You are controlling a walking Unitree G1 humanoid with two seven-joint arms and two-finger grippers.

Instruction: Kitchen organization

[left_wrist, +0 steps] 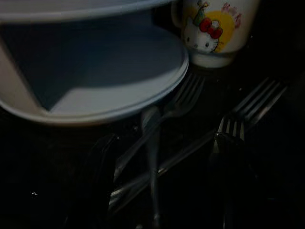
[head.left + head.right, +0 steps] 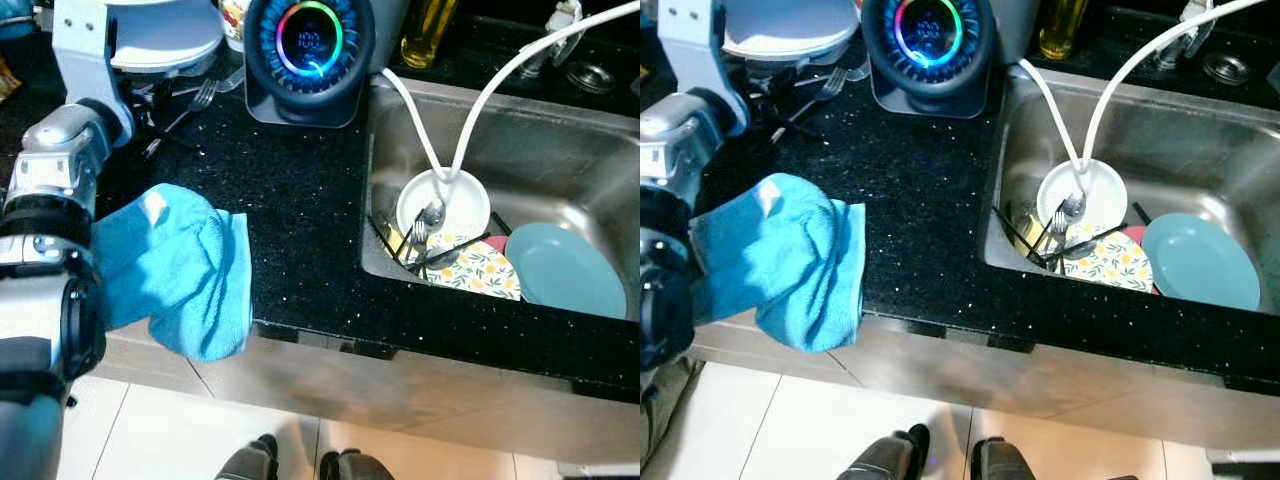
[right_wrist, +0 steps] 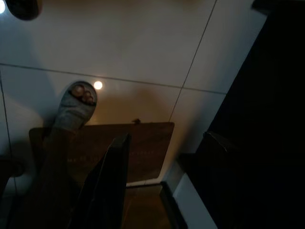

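My left arm (image 2: 60,170) reaches over the black counter (image 2: 300,200) toward its back left corner. There, several forks (image 1: 176,102) lie beside a pale two-tier rack and a cartoon-cat mug (image 1: 212,28). In the dim left wrist view, my left gripper (image 1: 164,148) hangs just above the forks, its dark fingers (image 1: 95,167) apart with nothing clamped. A blue cloth (image 2: 175,265) lies crumpled at the counter's front edge beside my left arm. The right arm hangs idle, and one dark finger (image 3: 109,186) shows over the floor.
The steel sink (image 2: 560,150) on the right holds a white bowl (image 2: 443,205) with cutlery, a floral plate (image 2: 480,270) and a blue plate (image 2: 565,268). Two white hoses (image 2: 480,110) drop into the bowl. A round device with a glowing ring (image 2: 310,45) stands behind. A person's sandalled foot (image 3: 76,102) is on the floor.
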